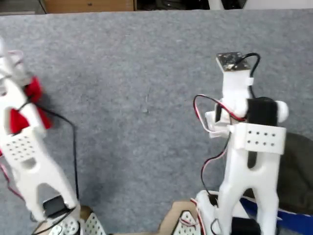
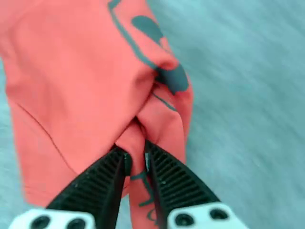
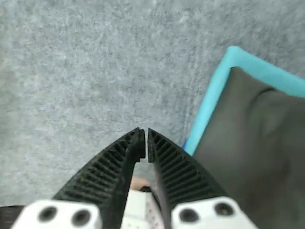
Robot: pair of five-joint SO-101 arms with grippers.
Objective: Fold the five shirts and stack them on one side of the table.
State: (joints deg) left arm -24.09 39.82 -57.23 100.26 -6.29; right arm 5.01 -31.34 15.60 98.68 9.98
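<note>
Left hand [image 2: 137,153] is pinching the red printed fabric shirt [image 2: 71,71], probably to spread it for folding; right hand [image 3: 145,136] is hovering closed and empty.

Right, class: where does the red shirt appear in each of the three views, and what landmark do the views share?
High view: red shirt at the left edge, partly behind the left arm.
Left wrist view: bunched up, a fold pinched in the left gripper.
Right wrist view: a dark shirt on a blue shirt, beside the right gripper.
Shared landmark: the grey table cover.
</note>
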